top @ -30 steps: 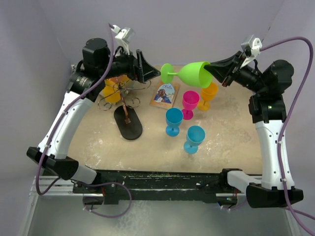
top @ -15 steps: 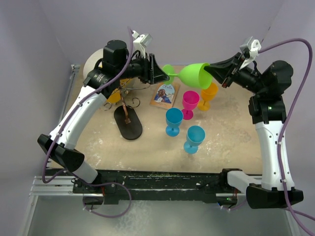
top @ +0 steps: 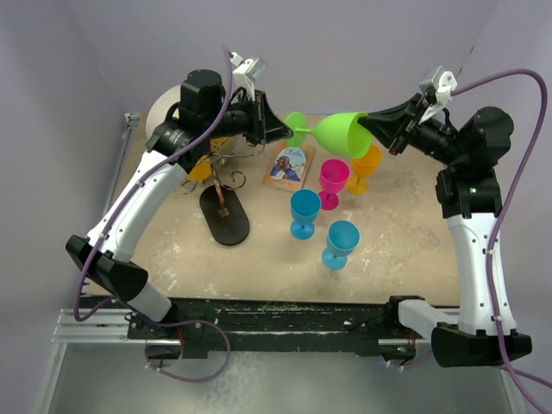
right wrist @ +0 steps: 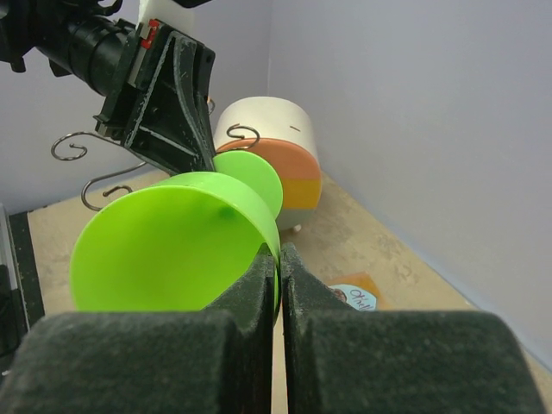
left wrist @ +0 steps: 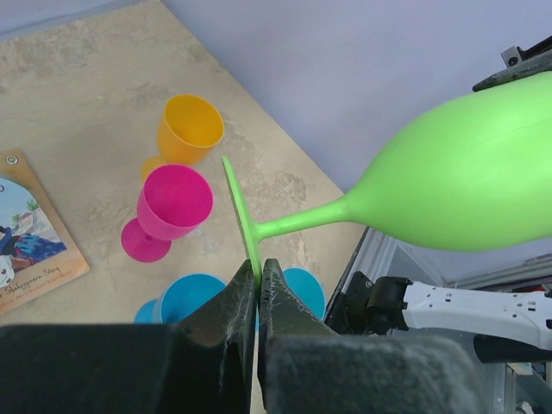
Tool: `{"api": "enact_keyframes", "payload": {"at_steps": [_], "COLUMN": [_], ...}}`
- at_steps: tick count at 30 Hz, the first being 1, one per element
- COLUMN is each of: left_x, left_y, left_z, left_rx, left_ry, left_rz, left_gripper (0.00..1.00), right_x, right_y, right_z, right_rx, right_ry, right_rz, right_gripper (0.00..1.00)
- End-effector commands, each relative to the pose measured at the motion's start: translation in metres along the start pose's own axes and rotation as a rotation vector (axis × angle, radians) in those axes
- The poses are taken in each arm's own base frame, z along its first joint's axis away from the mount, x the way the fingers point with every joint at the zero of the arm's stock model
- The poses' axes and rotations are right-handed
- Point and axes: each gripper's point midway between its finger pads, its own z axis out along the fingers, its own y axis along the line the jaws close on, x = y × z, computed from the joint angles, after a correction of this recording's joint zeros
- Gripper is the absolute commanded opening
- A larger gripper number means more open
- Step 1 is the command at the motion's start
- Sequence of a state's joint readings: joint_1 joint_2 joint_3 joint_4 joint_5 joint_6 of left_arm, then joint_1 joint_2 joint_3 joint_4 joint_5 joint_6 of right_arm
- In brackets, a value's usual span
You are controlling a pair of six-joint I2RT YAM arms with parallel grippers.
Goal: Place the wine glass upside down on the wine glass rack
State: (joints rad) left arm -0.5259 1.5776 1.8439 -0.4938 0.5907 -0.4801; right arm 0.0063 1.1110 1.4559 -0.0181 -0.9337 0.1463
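Above table [top: 405,246]: wine glass [top: 338,131] horiz., foot in tight left claw [left wrist: 259,274], rim in tight right claw [right wrist: 279,259].

Black left fingers [left wrist: 226,304] pinched on foot rim of green wine glass [left wrist: 466,181], glass lying sideways in air. Below, on tan surface [left wrist: 86,86]: pink glass [left wrist: 172,207], orange glass [left wrist: 190,129], two blue glasses [left wrist: 191,295], booklet [left wrist: 30,237] at left.

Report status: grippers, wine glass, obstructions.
Left gripper shut on wine glass foot; right gripper on rim. Glass sideways, aloft. Left arm overhangs rack.
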Motion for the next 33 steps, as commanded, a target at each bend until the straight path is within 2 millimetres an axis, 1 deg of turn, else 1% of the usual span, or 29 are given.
{"api": "enact_keyframes", "payload": {"at_steps": [1, 5, 8, 12, 18, 22, 24, 27, 29, 32, 33], "left_x": [-0.026, -0.029, -0.033, -0.038, -0.052, -0.062, -0.071, -0.086, -0.095, -0.110, -0.115], "left_y": [-0.021, -0.022, -0.026, -0.027, -0.019, -0.009, 0.000, 0.006, 0.011, 0.026, 0.030], "left_z": [-0.012, -0.017, -0.024, -0.034, -0.056, -0.075, -0.089, -0.110, -0.123, -0.146, -0.156], "left_rx": [0.034, 0.024, 0.021, 0.012, -0.013, -0.054, -0.101, -0.185, -0.257, -0.416, -0.472], "left_ry": [-0.085, -0.098, -0.115, -0.134, -0.183, -0.230, -0.267, -0.327, -0.360, -0.407, -0.423], "left_rz": [0.067, 0.084, 0.104, 0.112, 0.107, 0.114, 0.135, 0.222, 0.298, 0.418, 0.453], "left_gripper": [0.00, 0.00, 0.00, 0.00, 0.00, 0.00, 0.00, 0.00, 0.00, 0.00, 0.00], "right_x": [-0.011, -0.010, -0.008, -0.006, -0.010, -0.015, -0.018, -0.018, -0.015, -0.009, -0.004], "right_y": [0.007, 0.008, 0.011, 0.012, 0.019, 0.025, 0.025, 0.022, 0.016, 0.004, -0.001], "right_z": [-0.004, -0.005, -0.006, -0.010, -0.017, -0.024, -0.027, -0.031, -0.032, -0.033, -0.034], "right_rx": [-0.007, -0.011, -0.018, -0.015, -0.019, -0.022, -0.013, 0.018, 0.056, 0.105, 0.127], "right_ry": [-0.026, -0.022, -0.015, -0.006, 0.004, 0.003, 0.004, 0.009, 0.017, 0.037, 0.056], "right_rz": [-0.057, -0.063, -0.082, -0.109, -0.147, -0.167, -0.174, -0.174, -0.164, -0.188, -0.187], "right_gripper": [0.04, 0.13, 0.23, 0.38, 0.59, 0.71, 0.74, 0.76, 0.77, 0.77, 0.78]}}
